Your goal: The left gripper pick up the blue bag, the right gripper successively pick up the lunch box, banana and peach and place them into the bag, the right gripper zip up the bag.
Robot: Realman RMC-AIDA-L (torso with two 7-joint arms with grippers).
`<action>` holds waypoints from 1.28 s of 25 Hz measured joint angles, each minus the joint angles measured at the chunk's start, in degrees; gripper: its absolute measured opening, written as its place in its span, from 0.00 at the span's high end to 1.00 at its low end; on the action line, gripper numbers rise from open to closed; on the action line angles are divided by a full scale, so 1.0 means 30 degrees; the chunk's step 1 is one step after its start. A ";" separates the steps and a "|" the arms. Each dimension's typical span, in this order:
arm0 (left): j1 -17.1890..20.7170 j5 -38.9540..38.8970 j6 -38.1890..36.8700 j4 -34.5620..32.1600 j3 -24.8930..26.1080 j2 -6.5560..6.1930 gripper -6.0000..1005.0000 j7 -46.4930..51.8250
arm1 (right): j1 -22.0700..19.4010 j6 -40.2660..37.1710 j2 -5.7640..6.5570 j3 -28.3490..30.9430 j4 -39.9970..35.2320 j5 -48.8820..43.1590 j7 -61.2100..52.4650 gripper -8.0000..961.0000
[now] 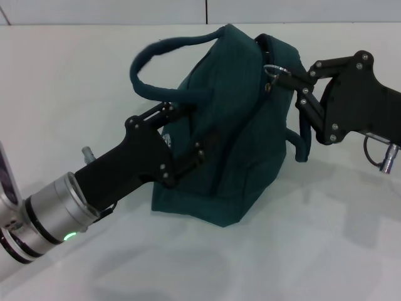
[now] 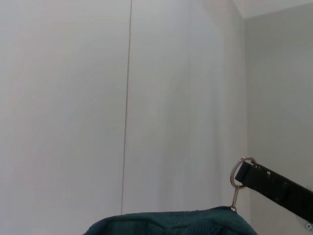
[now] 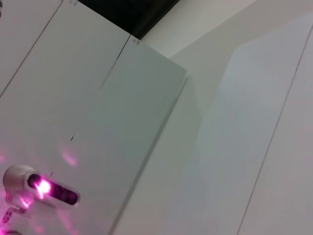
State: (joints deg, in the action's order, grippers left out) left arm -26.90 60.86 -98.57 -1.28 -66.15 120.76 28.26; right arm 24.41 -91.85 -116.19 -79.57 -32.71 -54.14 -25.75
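Observation:
The blue bag (image 1: 232, 132) stands on the white table (image 1: 69, 81), its top closed along most of its length. My left gripper (image 1: 187, 130) is closing on the bag's near side, just below the looped handle (image 1: 147, 59). My right gripper (image 1: 289, 80) is at the bag's top right end, shut on the metal ring of the zipper pull (image 1: 273, 69). The left wrist view shows the ring (image 2: 239, 171), a black right-gripper finger (image 2: 276, 188) and the bag's top edge (image 2: 171, 221). The lunch box, banana and peach are out of view.
The bag's second handle (image 1: 303, 145) hangs down on its right side, under my right gripper. The table's back edge meets a pale wall (image 1: 125, 11) behind the bag.

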 joint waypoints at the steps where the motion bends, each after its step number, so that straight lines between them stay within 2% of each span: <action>1: 0.0001 -0.0009 0.0006 0.0008 -0.0013 -0.0001 0.26 -0.0275 | -0.0017 0.0000 0.0001 -0.0029 0.0003 0.0002 0.0000 0.97; 11: -0.0027 0.0732 -0.0066 -0.0172 -0.0156 -0.0051 0.60 -0.1307 | 0.0153 0.0115 0.0001 -0.0077 0.0468 0.0084 -0.0044 0.97; 13: -0.0036 0.0877 -0.0108 -0.0175 -0.0158 -0.0038 0.80 -0.1560 | 0.0182 0.0064 0.0001 -0.0097 0.0510 0.0087 -0.0070 0.97; 19: 0.0120 0.0939 -0.0567 -0.0186 -0.0159 -0.0134 0.95 -0.2167 | 0.0156 -0.0756 0.0001 -0.0538 0.0546 0.0092 -0.0164 0.97; 26: 0.0750 0.2084 -0.1084 -0.0349 -0.0185 -0.0226 0.94 -0.4702 | 0.0084 -0.0527 0.0039 -0.0607 0.1269 0.1866 -0.0919 0.97; 32: 0.1180 0.2092 -0.0977 -0.0684 -0.0136 -0.0265 0.94 -0.4971 | 0.0299 0.0679 0.0113 -0.0492 0.2012 0.3298 -0.1515 0.97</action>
State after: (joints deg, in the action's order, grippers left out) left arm -23.36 67.13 -101.50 -3.34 -66.56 119.97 13.34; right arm 25.31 -89.81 -115.85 -81.05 -26.67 -44.25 -30.30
